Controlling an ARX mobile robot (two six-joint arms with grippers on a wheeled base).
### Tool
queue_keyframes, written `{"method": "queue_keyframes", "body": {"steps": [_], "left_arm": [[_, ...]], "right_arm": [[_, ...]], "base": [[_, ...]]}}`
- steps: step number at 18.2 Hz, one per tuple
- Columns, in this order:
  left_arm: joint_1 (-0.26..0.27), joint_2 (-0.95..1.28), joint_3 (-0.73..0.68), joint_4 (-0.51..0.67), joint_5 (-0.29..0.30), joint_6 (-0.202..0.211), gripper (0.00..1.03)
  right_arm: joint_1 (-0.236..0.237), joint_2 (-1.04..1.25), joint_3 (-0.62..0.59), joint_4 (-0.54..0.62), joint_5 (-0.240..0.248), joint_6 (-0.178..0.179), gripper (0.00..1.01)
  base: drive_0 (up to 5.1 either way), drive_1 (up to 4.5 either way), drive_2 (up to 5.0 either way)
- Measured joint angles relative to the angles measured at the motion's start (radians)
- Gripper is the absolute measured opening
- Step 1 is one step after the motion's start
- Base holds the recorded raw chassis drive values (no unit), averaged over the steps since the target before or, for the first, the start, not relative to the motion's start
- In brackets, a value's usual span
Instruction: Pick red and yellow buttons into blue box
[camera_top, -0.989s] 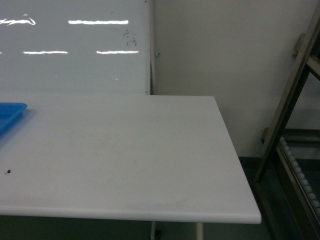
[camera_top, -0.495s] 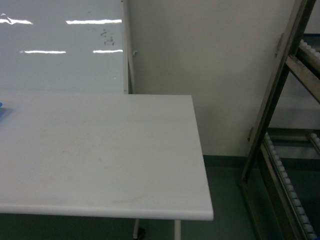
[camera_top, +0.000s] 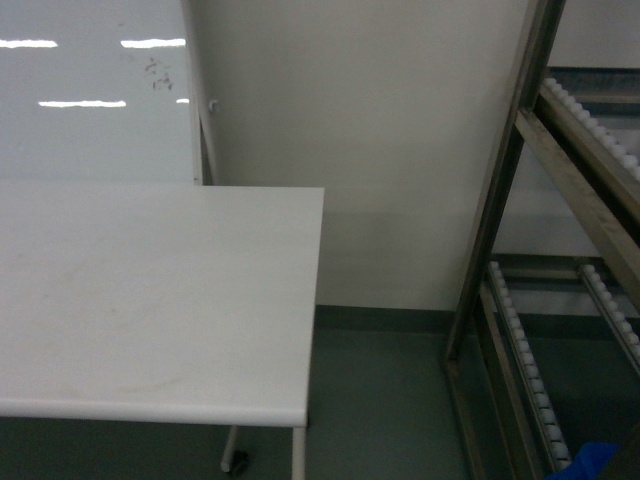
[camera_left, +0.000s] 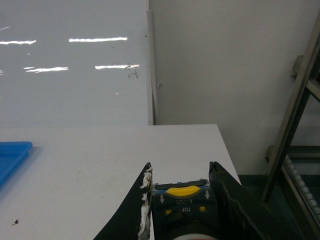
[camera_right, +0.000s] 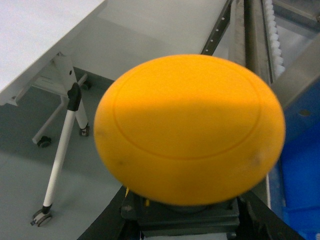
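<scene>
Two grippers: each one you see holds a push-button switch, and each shows only in its own wrist view.
Left gripper (camera_left: 180, 172): its two dark fingers (camera_left: 142, 210) stand either side of a dark boxy switch base (camera_left: 181, 205) and press against it, so you can take the jaws as closed on it.
Left-hand button: you see the base, with a yellow part at its top edge and small white lettering; the cap itself is at the near end, cut off by the bottom edge of the view, with just a sliver of red showing.
Right gripper (camera_right: 182, 220): only the inner edges of its fingers show at the bottom of the view, snug against a dark base, gripping it.
Yellow button (camera_right: 189, 129): its round yellow-orange cap fills most of the right wrist view, facing the camera.
Blue box (camera_right: 300, 165): a deep blue wall lies at the right edge of the right wrist view, just beside the yellow button; a blue corner also shows at the bottom right of the head view.
White table (camera_top: 150, 300): it fills the left of the head view.
Metal roller rack (camera_top: 560, 250): it stands to the right of the table, apart from it.
Blue tray (camera_left: 12, 155): shallow, on the table's far left in the left wrist view.
</scene>
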Motion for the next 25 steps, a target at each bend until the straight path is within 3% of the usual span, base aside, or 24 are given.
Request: {"method": "queue_keyframes", "body": {"steps": [25], "left_arm": [[0.0, 0.0, 0.0, 0.001, 0.0, 0.0, 0.27]], "right_arm": [[0.0, -0.001, 0.0, 0.002, 0.0, 0.0, 0.34]], "base": [[4.8, -3.73, -0.8]]}}
